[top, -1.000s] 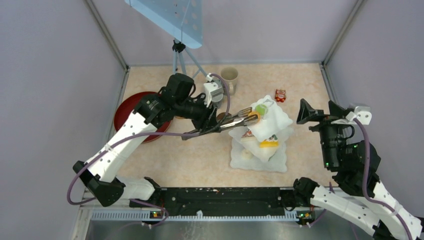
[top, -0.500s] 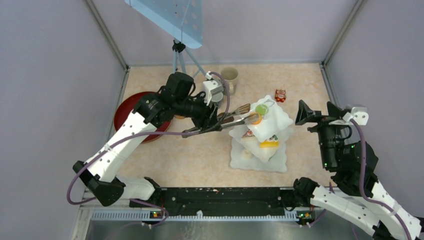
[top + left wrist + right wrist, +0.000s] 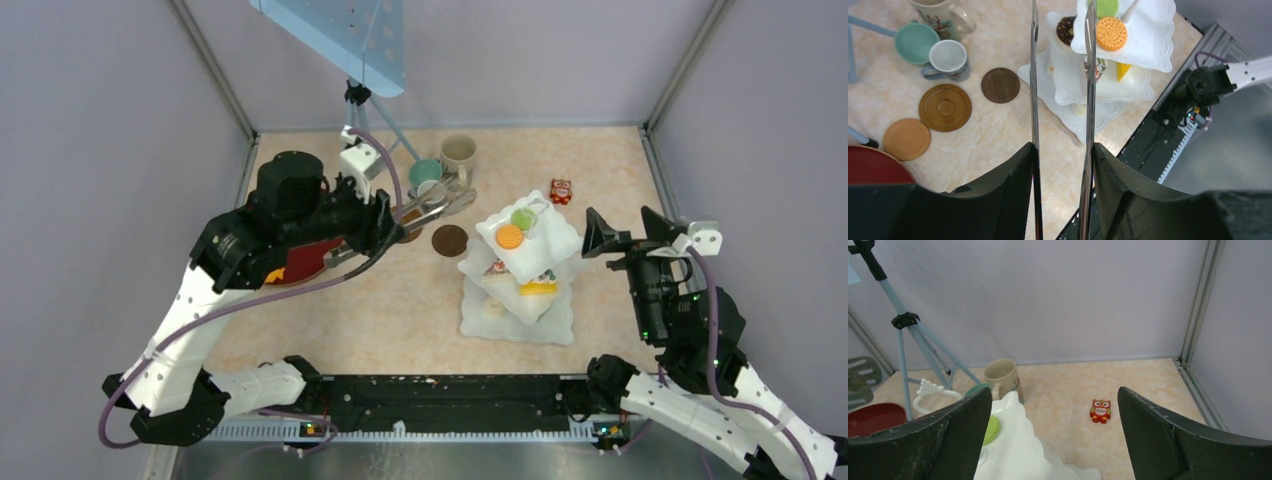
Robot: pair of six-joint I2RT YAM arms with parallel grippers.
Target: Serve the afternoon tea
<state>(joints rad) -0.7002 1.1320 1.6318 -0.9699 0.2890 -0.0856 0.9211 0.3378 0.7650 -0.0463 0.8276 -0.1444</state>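
White lacy three-tier stand, orange cookie on top, left fingers clamped on tongs, right fingers apart

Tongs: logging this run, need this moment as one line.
left gripper: holds tongs, empty | orange cookie: on stand top tier | right gripper: open, empty

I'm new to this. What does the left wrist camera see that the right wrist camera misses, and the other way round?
Only the left wrist view: three brown coasters, the small grey mug and the orange cookie on the top tier. Only the right wrist view: a little red owl toy, seen through the open right hand. Both: the metal tongs gripped in the left hand, the white stand, the green cake, the beige mug and the red tray.
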